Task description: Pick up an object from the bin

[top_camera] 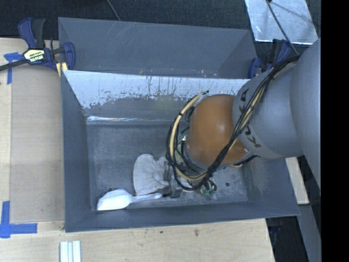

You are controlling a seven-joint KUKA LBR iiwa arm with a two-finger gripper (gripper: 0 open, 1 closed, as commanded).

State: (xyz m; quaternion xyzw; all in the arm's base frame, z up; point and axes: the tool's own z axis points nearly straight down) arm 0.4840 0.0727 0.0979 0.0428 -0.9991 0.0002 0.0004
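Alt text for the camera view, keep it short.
The arm's end effector is low in the grey metal bin, next to a pale crumpled cloth-like thing near the wall at the picture's bottom. A white spoon-shaped thing lies to their left, its handle running toward the end effector.

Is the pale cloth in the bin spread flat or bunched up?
Bunched up: the pale cloth sits as a rounded, creased lump on the bin floor, just behind the white spoon.
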